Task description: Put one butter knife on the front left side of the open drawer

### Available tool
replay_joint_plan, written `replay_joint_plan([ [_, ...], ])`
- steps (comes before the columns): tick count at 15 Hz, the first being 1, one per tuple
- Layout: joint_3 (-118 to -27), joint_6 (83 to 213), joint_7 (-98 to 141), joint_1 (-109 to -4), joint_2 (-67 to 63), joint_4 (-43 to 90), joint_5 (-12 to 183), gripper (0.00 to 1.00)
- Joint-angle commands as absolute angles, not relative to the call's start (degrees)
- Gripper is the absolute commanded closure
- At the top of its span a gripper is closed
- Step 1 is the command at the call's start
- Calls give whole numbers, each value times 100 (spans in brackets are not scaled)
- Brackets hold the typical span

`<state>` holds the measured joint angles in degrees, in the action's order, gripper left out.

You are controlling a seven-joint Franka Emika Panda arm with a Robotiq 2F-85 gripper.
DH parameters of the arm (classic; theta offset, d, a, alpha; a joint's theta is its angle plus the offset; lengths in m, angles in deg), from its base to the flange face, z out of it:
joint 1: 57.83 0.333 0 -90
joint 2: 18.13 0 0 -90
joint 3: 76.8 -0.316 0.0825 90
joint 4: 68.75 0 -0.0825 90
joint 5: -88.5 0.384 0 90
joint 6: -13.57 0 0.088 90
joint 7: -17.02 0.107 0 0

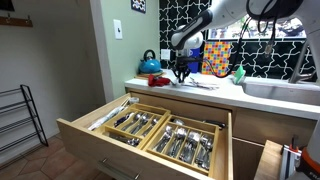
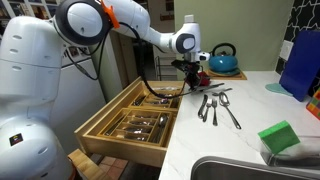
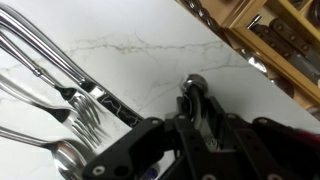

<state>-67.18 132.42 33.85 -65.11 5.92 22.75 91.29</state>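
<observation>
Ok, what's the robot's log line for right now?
fingers: over white marble counter, grip unclear | loose silver cutlery: on counter | wide light-wood drawer: open

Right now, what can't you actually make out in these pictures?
- End effector: tiny in both exterior views, blurred in the wrist view; open or shut unclear.
- Counter cutlery: too small in an exterior view to pick out butter knives.
- Drawer: its back is hidden under the counter in an exterior view.
</observation>
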Motion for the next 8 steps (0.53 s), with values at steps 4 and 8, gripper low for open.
replay_joint_plan([
  [4, -6875, 13425, 2282, -6388, -1216, 4140, 8726, 90],
  [8, -7199, 13653, 1794, -6141, -2406, 5262, 8316, 90],
])
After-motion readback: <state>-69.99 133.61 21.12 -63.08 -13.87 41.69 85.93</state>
